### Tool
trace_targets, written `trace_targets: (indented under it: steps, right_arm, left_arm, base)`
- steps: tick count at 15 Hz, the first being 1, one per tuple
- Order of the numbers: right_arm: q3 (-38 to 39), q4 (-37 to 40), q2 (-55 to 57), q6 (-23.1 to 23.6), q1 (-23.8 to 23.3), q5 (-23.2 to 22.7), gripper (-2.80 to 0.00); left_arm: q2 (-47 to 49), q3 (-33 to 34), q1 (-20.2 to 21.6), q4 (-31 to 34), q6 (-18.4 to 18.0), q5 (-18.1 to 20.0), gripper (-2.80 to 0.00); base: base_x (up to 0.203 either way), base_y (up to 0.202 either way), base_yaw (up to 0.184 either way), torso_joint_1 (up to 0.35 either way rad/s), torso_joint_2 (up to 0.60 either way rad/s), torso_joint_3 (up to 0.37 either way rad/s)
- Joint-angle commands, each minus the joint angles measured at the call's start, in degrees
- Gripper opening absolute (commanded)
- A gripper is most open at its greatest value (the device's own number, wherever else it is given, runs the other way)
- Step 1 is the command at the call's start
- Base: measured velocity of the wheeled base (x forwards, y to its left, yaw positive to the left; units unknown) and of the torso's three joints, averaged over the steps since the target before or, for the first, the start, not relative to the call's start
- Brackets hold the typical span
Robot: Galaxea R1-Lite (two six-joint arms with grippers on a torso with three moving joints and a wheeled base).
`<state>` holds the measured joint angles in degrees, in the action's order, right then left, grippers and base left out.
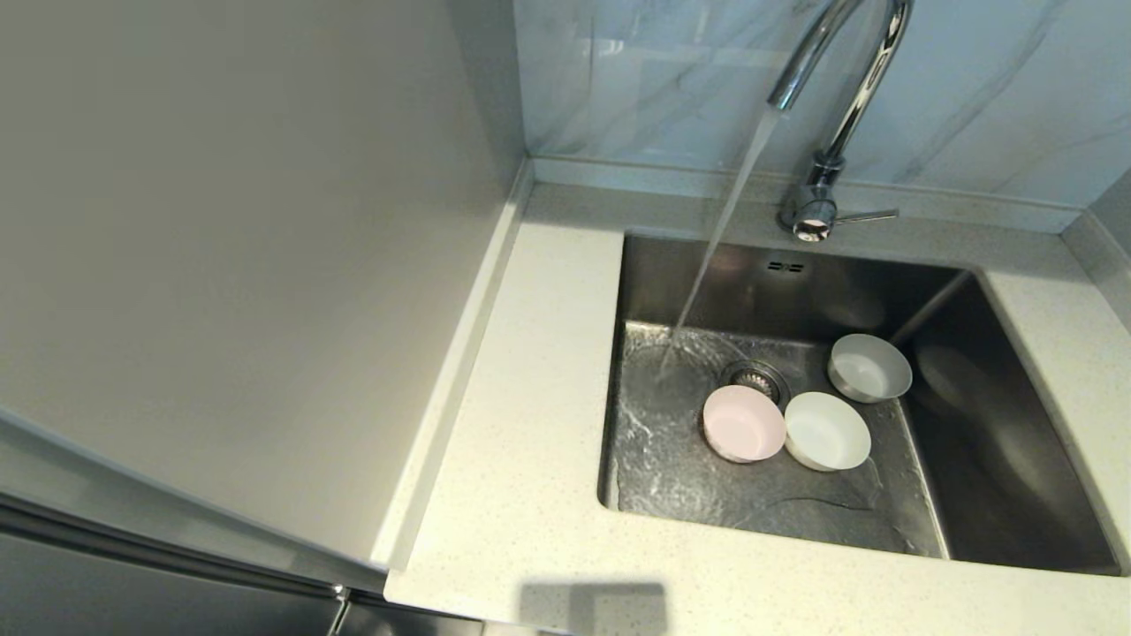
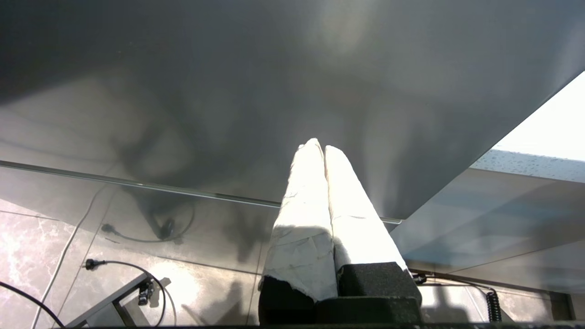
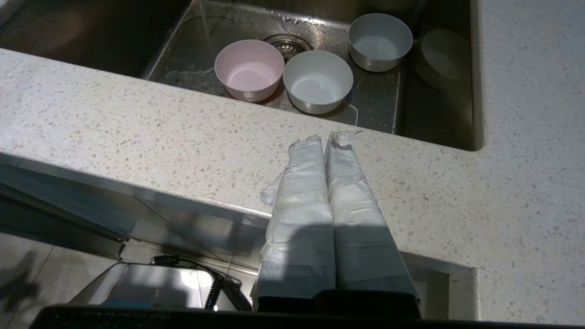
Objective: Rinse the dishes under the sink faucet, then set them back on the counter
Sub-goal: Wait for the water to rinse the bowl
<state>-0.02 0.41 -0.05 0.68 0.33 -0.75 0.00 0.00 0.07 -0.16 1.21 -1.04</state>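
Both end effectors are closed on nothing, right over the near surface, left parked low, so with three bowls in the sink and tap running, I judge rinsing hasn't begun: next, open and grasp one.

A pale blue-grey marbled wall stands behind, with a plain beige panel to the left. Below, glossy marbled floor tiles carry loose black cables.
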Motion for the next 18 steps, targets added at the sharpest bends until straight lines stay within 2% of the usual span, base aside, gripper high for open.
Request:
trace_targets:
  steps: [1,9,12,18]
  right_arm:
    - [0.0,-0.04,0.66,0.02,0.11,-0.03,-2.8]
    - [-2.19,-0.45,23.02,-0.51,0.21,0.76,-2.8]
    - [-10.74,-0.42,34.81,-1.57,0.2,0.75,-2.8]
    - [-36.07,0.23,61.27,-4.99,0.16,0.45,-2.8]
  left_arm:
    - [-0.18,0.0,0.01,-0.02,0.02,-0.02,-2.8]
    - [-0.18,0.0,0.01,-0.02,0.02,-0.02,-2.8]
    - [-0.18,0.0,0.01,-0.02,0.02,-0.02,-2.8]
    - [-0.18,0.0,0.01,-0.02,0.02,-0.02,-2.8]
  base:
    - [0.0,0.0,0.0,0.0,0.0,0.0]
    - [0.0,0.0,0.0,0.0,0.0,0.0]
    - [0.0,0.0,0.0,0.0,0.0,0.0]
    - [0.0,0.0,0.0,0.0,0.0,0.0]
